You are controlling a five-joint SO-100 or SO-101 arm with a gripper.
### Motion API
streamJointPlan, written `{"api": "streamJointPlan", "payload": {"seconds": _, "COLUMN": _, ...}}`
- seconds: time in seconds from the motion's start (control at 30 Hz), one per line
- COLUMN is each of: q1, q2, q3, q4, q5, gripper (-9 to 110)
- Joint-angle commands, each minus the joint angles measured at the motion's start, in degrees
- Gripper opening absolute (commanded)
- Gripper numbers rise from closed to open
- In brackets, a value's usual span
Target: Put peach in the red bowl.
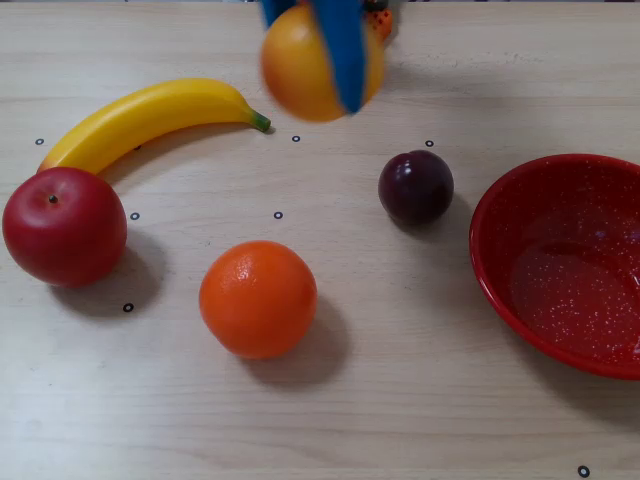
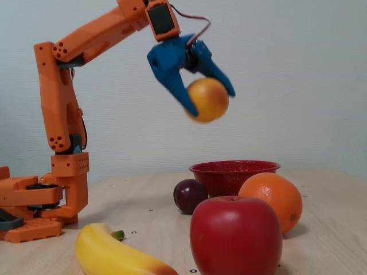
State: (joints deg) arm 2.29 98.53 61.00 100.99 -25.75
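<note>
Peach carried high, on the way to the red bowl

The tool (image 2: 213, 102) is clamped on the peach (image 2: 208, 99), its blue fingers on either side, holding it well above the table (image 1: 400, 400) at the top centre of the downward view, probably high enough to clear the plum (image 1: 416, 186). The red bowl (image 1: 495, 280) sits empty at the right edge, well apart, so the drop remains
</note>
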Motion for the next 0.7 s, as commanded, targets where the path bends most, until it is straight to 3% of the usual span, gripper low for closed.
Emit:
{"api": "streamJointPlan", "payload": {"seconds": 0.0, "q1": -3.4, "q2": 5.7, "q3": -6.2, "q4": -3.4, "q5": 4.0, "gripper": 0}}
{"api": "streamJointPlan", "payload": {"seconds": 0.67, "q1": -26.4, "q2": -8.8, "q3": -11.4, "q4": -21.7, "q5": 20.5, "gripper": 0}}
